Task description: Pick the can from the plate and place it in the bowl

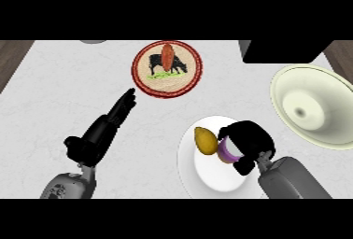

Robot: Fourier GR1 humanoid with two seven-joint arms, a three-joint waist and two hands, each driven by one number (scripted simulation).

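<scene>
Presently right hand (250,140) curled around can (228,150) over white plate (207,179), bowl (314,106) near counter's right edge, left hand (103,130) open.

Bright, even, diffuse light over the pale tabletop (82,79); no glare. No visible shadow on the tabletop beside the left hand's fingers (125,101). Black hands read as flat silhouettes, surface detail lost. Bowl (314,106) stretched oval near the edge.

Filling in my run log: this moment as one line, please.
phase: grasping | right hand: shut on can | can: over plate | left hand: open | bowl: empty
</scene>
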